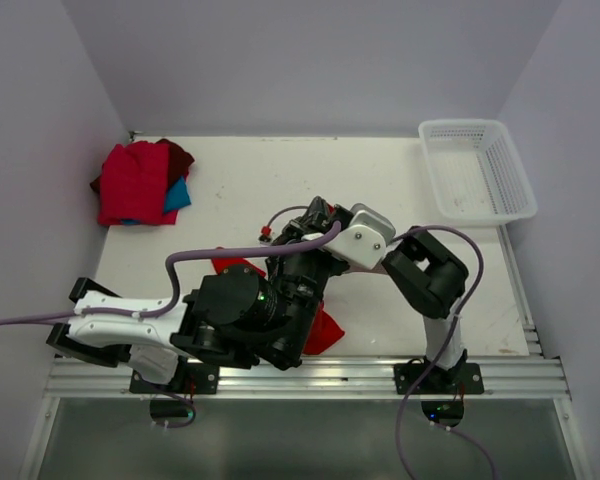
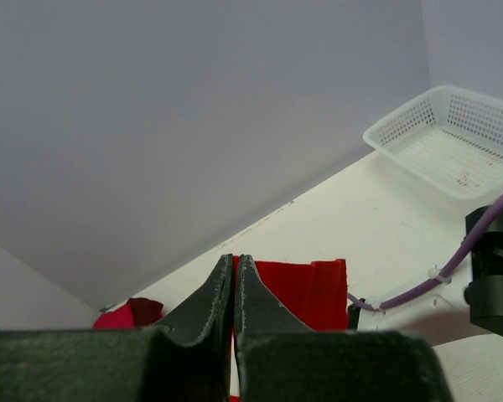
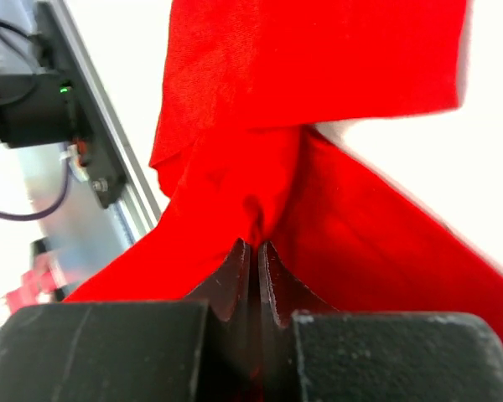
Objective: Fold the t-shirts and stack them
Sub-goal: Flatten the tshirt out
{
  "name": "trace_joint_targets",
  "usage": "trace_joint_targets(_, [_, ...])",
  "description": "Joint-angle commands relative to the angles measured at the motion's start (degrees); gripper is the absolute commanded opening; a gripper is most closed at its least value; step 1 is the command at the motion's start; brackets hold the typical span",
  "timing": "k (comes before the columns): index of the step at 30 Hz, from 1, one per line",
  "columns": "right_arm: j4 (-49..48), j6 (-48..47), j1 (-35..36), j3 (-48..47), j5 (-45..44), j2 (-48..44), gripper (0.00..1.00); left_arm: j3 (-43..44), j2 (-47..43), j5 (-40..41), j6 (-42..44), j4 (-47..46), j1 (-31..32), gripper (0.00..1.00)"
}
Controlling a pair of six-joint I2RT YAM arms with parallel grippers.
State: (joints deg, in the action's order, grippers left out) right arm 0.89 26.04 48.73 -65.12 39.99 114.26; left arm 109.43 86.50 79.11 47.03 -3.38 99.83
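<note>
- The large red t-shirt (image 3: pixel 318 100) is near the front edge of the desk (image 1: pixel 380 170), mostly hidden beneath the two arms in the top view. Only a red corner shows on either side of them.
- The right fingers (image 3: pixel 250 255) are clenched on this shirt. The cloth puckers into a tight knot at their tips and fans out from there in broad folds to both sides. A wide, smooth panel hangs across the upper part of the wrist view.
- The left fingers (image 2: pixel 231 280) are pressed together with no gap at the tips and a thin line of red showing between them. Red cloth stands just behind the tips as a flat panel with a straight top edge.
- The shirt is plain and bright, with no print visible.
- At the far left corner of the desk lies a pile of folded shirts, well apart from the arms. A red shirt (image 1: pixel 132 185) is on top, a dark maroon shirt (image 1: pixel 181 156) shows at its far edge, and a teal-blue shirt (image 1: pixel 178 194) peeks out at its right side.
- A white mesh basket (image 1: pixel 510 175) sits at the far right corner.
</note>
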Motion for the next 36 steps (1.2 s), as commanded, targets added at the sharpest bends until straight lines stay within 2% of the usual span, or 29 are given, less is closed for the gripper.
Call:
trace_joint_targets(1, [7.5,-5.0,-0.5,-2.7,-8.7,-8.5,0.00,-0.9,-3.2,0.8,-1.8,-3.4,0.9,0.00])
trace_joint_targets(9, [13.5,-5.8,-3.0,-1.4,-19.1,-18.2,0.00,-2.3,-4.3,1.0,-1.9,-4.1,1.4,0.00])
trace_joint_targets(15, [20.2,-3.6,-5.2,1.0,-42.4,-30.5,0.00,-3.8,-5.0,1.4,-1.8,-4.4,1.5,0.00])
trace_joint_targets(16, [23.6,-2.8,-5.3,0.8,-51.9,-34.0,0.00,-4.0,-5.5,1.5,-1.8,-4.7,1.5,0.00])
trace_joint_targets(19, [29.0,-1.3,-5.3,0.5,-64.5,-40.1,0.00,-5.8,-6.5,1.8,-1.5,-5.8,1.5,0.00])
trace_joint_targets(20, [30.0,-1.2,-5.3,0.7,-71.1,-44.4,0.00,-6.4,-7.0,1.9,-1.4,-6.1,1.5,0.00])
trace_joint_targets(23, [34.5,-0.5,-5.3,-0.1,-79.9,-50.2,0.00,-11.0,-9.1,2.5,0.4,-9.6,1.4,0.00])
trace_joint_targets(30, [44.3,3.2,-5.3,-1.9,-90.1,-55.1,0.00,-17.3,-12.8,4.6,2.3,-15.2,1.4,0.00])
trace_joint_targets(33, [46.9,5.3,-5.3,-1.5,-93.2,-56.8,0.00,-22.0,-13.8,6.8,7.6,-19.9,0.7,0.00])
trace_joint_targets(36, [48.2,5.3,-5.3,-1.7,-95.2,-58.4,0.00,-27.7,-16.3,7.9,8.4,-24.0,-2.6,0.00])
